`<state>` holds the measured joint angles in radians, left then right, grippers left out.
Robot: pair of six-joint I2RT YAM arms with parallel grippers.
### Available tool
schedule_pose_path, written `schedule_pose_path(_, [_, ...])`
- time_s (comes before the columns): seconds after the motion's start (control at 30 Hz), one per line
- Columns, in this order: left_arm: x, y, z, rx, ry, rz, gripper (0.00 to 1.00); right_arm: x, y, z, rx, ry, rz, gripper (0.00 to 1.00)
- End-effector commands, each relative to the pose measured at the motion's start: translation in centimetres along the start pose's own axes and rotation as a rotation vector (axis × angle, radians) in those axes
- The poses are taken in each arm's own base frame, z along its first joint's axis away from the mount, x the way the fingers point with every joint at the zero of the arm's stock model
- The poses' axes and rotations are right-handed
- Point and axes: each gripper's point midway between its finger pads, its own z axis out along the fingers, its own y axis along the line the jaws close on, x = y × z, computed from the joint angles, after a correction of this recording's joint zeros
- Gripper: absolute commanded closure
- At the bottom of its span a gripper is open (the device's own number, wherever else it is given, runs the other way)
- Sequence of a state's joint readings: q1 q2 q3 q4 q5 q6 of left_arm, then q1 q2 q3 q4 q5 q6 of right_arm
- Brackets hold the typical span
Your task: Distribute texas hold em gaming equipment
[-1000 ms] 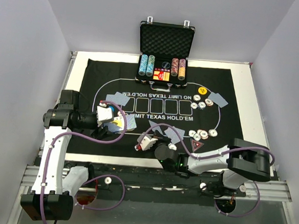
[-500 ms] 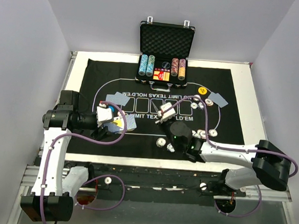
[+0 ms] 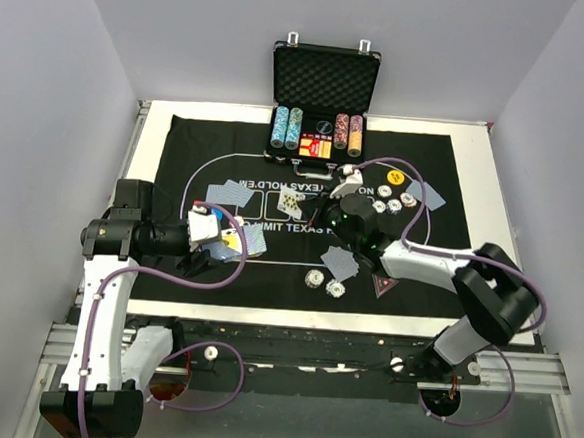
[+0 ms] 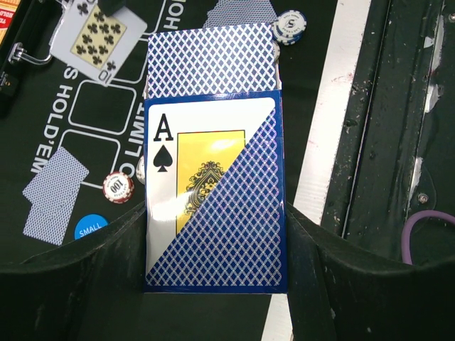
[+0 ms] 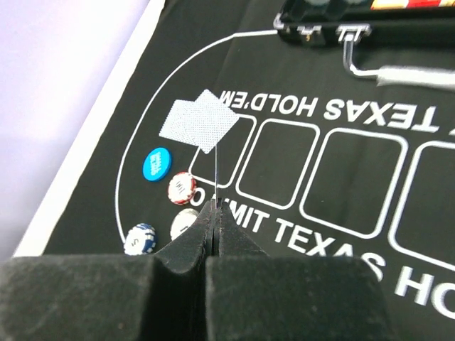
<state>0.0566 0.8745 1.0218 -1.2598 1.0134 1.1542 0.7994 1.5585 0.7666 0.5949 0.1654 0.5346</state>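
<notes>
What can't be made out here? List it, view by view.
Right wrist: card in the right hand is edge-on; face unreadable.
Left wrist: blue button partly behind the left hand; lower lettering hidden.
Top: chips too small to read values.

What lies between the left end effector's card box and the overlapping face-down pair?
One red-edged chip beside the card box, in the left wrist view.

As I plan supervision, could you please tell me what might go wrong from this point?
1. The right gripper pinches the ten of clubs by one edge only; it could slip or land outside a printed box.
2. Blue-backed cards stick out of the open card box in the left gripper; tilting might spill them.
</notes>
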Motion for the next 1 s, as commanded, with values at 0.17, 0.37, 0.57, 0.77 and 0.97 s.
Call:
schedule_pose_path(0.17, [-1.2, -0.1, -0.4, -0.009, -0.027, 0.027, 0.55, 2.8, 1.7, 4.1, -0.093, 0.050, 0.331, 0.99])
schedule_pose_path(0.37, [-1.0, -0.3, -0.4, -0.009, -0.027, 0.031, 0.55, 4.0, -0.4, 5.8, -0.022, -0.005, 0.462, 0.99])
schedule_pose_path(0.57, [-0.9, -0.4, -0.3, -0.008, -0.024, 0.037, 0.55, 5.6, -4.1, 6.6, 0.145, -0.056, 0.614, 0.99])
schedule_pose_path(0.77, [-0.8, -0.4, -0.3, -0.004, -0.024, 0.033, 0.55, 6.8, -5.7, 7.0, 0.258, -0.047, 0.683, 0.99])
schedule_pose_path(0.97, [-0.7, -0.3, -0.2, 0.001, -0.023, 0.030, 0.55, 7.9, -5.9, 7.0, 0.316, -0.003, 0.709, 0.85])
